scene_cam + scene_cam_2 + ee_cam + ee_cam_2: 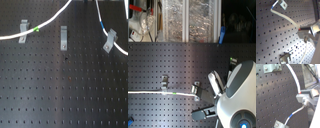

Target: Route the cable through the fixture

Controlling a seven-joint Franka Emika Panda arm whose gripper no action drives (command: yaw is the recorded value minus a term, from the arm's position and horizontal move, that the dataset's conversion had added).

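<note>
Cable (50, 21) x1, upright fixture (63, 37) x1, slanted clips x2

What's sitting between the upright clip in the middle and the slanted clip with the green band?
In the first exterior view, the cable crosses the pegboard between the fixture and that slanted clip, and passes above the fixture.

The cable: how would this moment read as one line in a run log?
cable: passes above upright fixture, not in fork | rests at both slanted clips | end effector: shut on cable | routing pending
</note>
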